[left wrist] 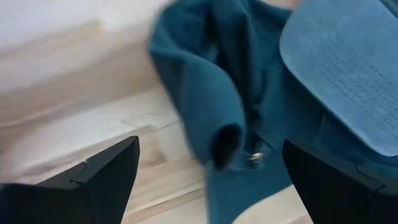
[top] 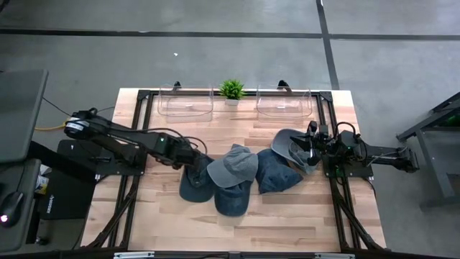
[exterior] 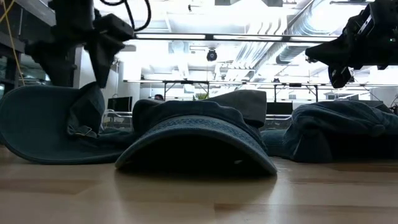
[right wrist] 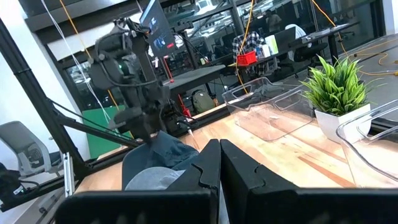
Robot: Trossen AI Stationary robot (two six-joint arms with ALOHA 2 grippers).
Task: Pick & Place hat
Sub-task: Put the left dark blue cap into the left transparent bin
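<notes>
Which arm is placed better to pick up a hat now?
Left, probably. The left gripper is open directly over the dark blue hat, while the right gripper is shut beside the grey hat.

Left gripper (left wrist: 208, 180) spread wide, lowered; right gripper (right wrist: 219, 163) closed, raised

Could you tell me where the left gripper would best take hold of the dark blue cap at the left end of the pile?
Probably by its back strap edge. The left gripper is open right over the dark blue cap, and the left wrist view shows a raised fold of fabric with a buckle between the fingers. Coming straight down from above suits it; the brim is tilted up and clear of the grey cap.
</notes>
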